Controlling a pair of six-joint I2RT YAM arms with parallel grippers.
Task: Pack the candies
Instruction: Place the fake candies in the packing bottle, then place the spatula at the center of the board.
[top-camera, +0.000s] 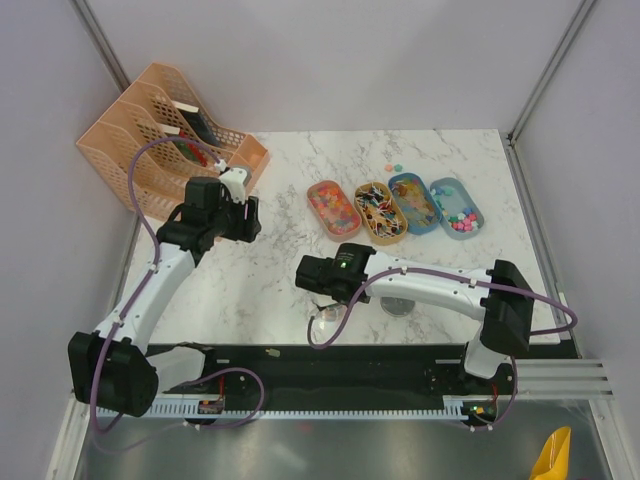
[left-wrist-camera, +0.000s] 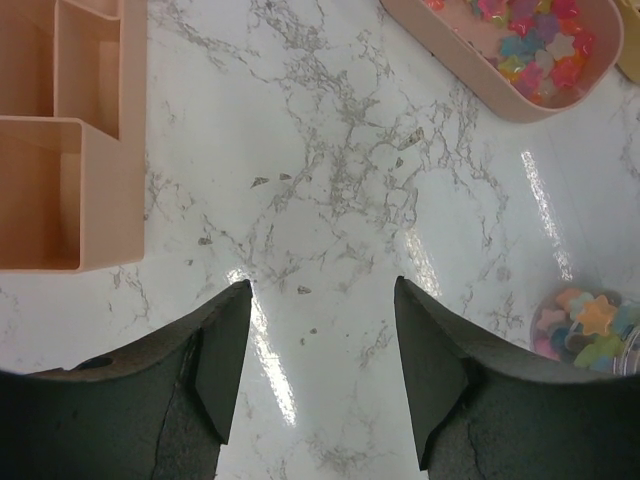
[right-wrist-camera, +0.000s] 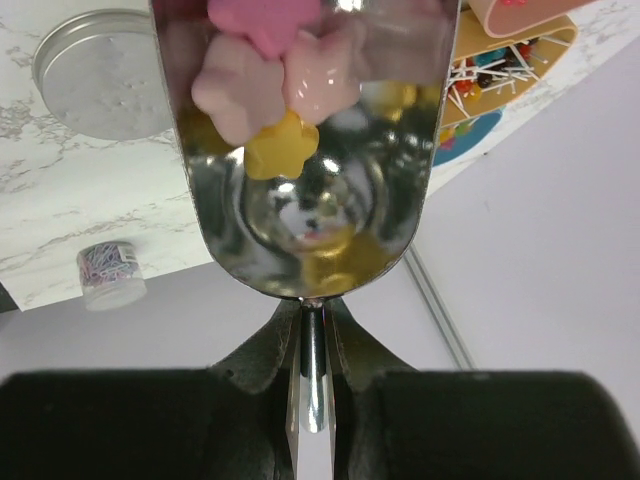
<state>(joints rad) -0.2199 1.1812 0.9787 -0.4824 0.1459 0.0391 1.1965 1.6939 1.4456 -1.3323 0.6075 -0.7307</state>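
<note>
Left tool (left-wrist-camera: 322, 300) spread wide — right tool (right-wrist-camera: 310, 355) clamping scoop (right-wrist-camera: 300, 235).

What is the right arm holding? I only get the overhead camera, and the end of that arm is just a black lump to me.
Observer: A shiny metal scoop. The wrist camera shows the right gripper with its jaws shut on the thin handle.
Operator: Is anything in the scoop?
Observer: Yes. A few pink star-shaped candies and a yellow one lie in its bowl.
</note>
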